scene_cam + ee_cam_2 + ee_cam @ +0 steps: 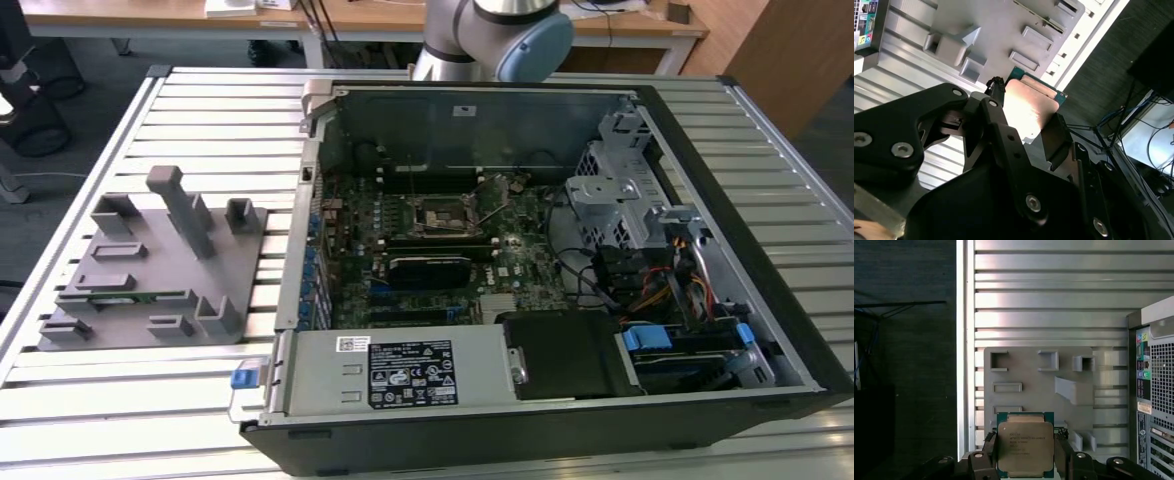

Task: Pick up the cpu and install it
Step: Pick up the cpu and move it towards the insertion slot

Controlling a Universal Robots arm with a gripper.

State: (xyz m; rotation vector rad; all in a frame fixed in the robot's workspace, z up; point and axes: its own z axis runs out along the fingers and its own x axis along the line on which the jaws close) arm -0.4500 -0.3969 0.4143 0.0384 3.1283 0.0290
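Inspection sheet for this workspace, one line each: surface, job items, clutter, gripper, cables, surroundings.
Surface: slatted metal table carrying a grey tray and an open computer case.
Job's things: cpu held over the tray's edge in both wrist views; socket inside the case.
Clutter: green memory stick lying in the tray.
Gripper: gripper shut on the cpu.
Cables: coloured wires inside the case, at the exterior view's right.
Surroundings: wooden desk behind the table; dark floor.
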